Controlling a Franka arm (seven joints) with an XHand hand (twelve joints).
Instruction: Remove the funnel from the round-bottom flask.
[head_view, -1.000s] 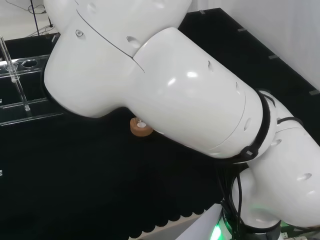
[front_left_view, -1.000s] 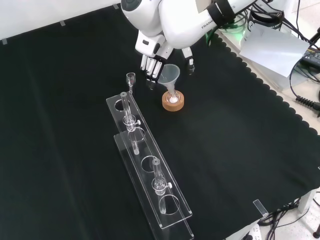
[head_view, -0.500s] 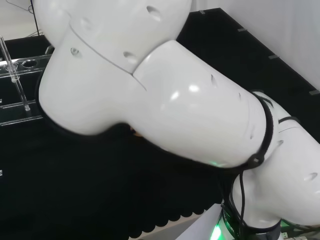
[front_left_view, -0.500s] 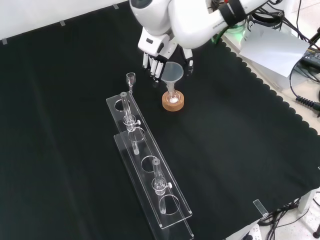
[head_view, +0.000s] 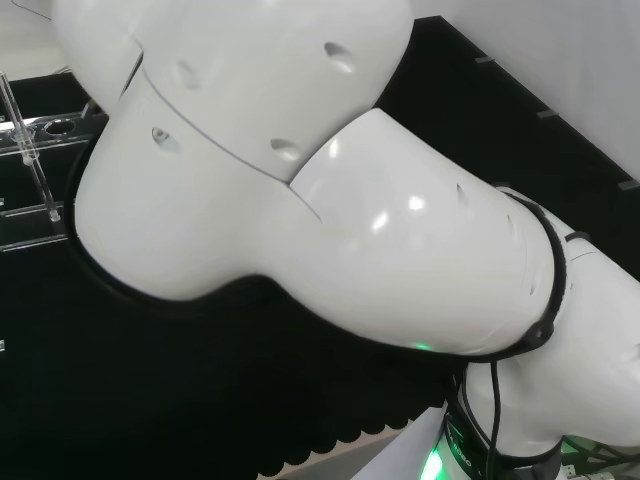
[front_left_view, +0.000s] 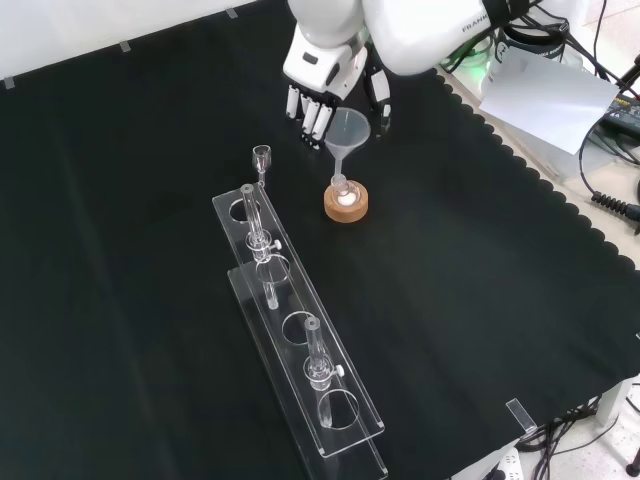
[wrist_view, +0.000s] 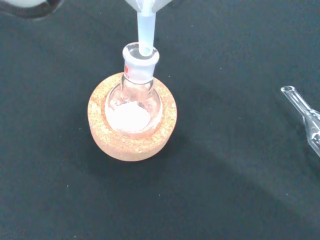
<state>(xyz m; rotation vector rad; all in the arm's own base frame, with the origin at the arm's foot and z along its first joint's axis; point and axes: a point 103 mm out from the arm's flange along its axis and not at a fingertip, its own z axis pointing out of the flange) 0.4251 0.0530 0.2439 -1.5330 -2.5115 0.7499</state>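
In the front view the hand (front_left_view: 325, 75) hangs over the round-bottom flask (front_left_view: 345, 193), which sits in a cork ring (front_left_view: 346, 207). White fingers (front_left_view: 309, 112) stand on one side of the clear funnel (front_left_view: 349, 130) and the dark thumb on the other, pinching its cone. The funnel is upright and raised. Its stem (wrist_view: 145, 27) points down, and the tip sits just inside the flask's mouth (wrist_view: 141, 54). White powder lies in the bottom of the flask (wrist_view: 131, 114), seated in its cork ring (wrist_view: 131, 146).
A clear rack (front_left_view: 300, 335) holding glass tubes runs towards the front of the cloth, left of the flask. A small glass piece (front_left_view: 262, 158) stands by the rack's far end, and a glass tube (wrist_view: 306, 118) lies near the flask. The arm's white links (head_view: 300, 200) loom large in the head view.
The hand has risen and taken the funnel up with it, so the stem has slid up inside the flask's neck. In the head view the arm's link now covers the cork ring.
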